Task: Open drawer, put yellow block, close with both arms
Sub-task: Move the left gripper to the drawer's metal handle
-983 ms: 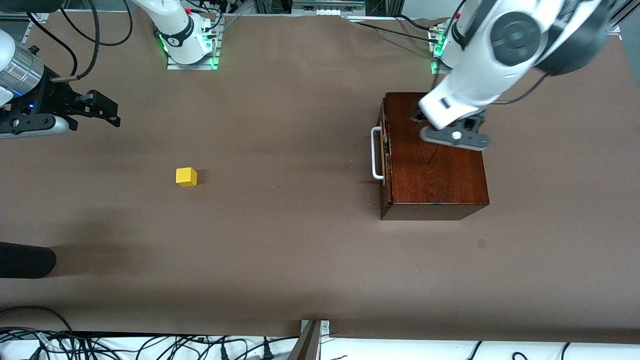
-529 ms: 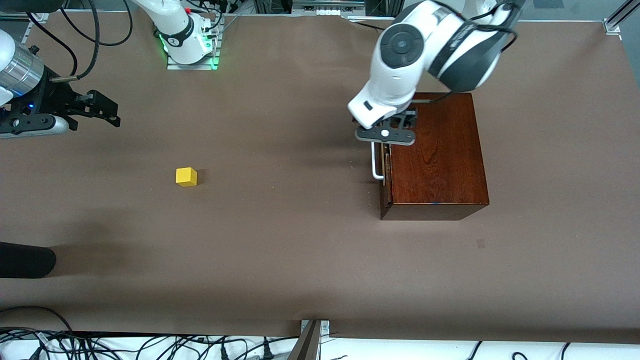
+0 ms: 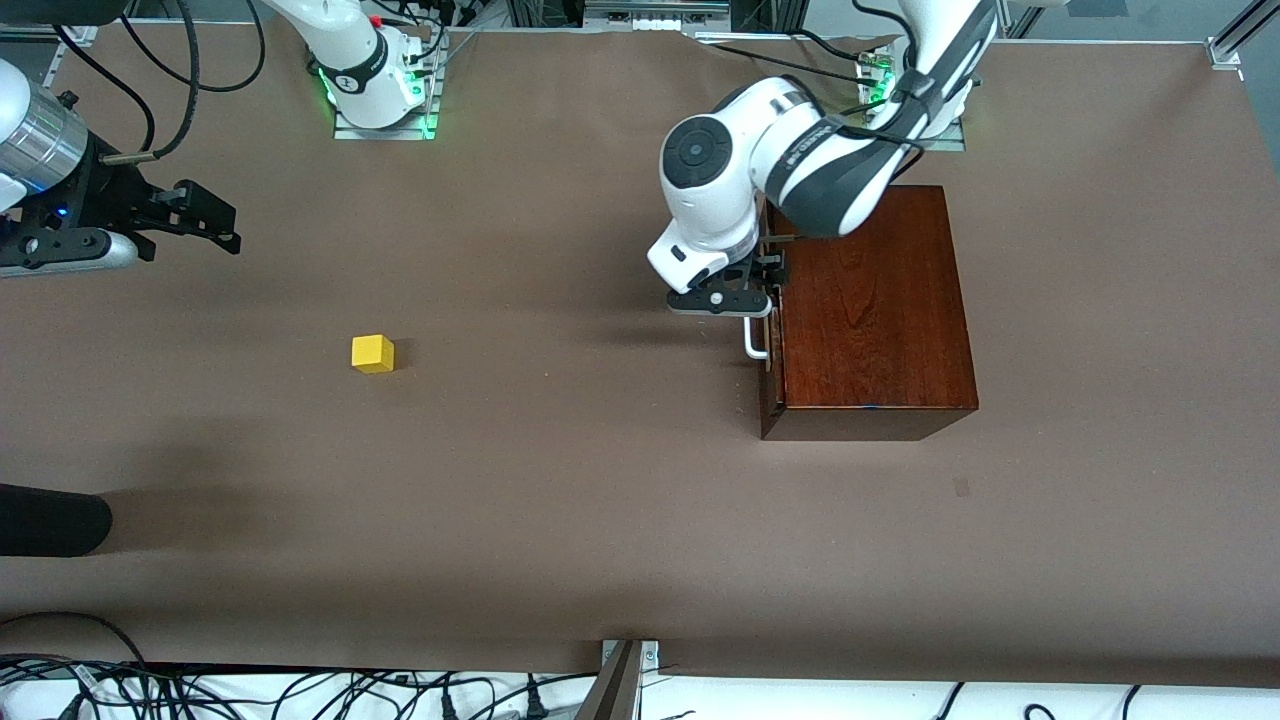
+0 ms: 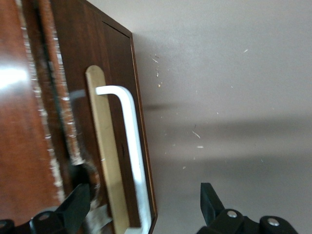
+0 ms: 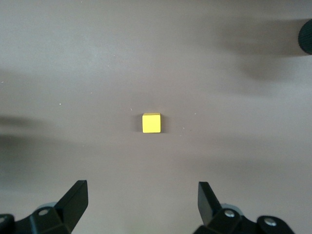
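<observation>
Left tool (image 3: pixel 722 302) sits over the white handle (image 3: pixel 752 335) at the drawer (image 3: pixel 768 330) front, fingers spread wide w/ the handle's bar between them in the left wrist view (nothing gripped yet). Drawer looks shut, flush w/ the dark wooden box (image 3: pixel 870 300). Right tool (image 3: pixel 205 222) waits at the right arm's end of the surface (image 3: pixel 600 500), also spread wide and empty. Yellow block (image 3: pixel 372 353) lies on the bare surface well apart from the box, toward the right arm's end.

Risks, as I judge them: the tool seems placed near one end of the handle, so an off-centre pull could skew the drawer and jam it, or drag the whole box. One finger (image 4: pixel 78 207) is close to the drawer front and may scrape it on closing.

No brand, label or readable writing on box or block; the arm's small marking is illegible.
</observation>
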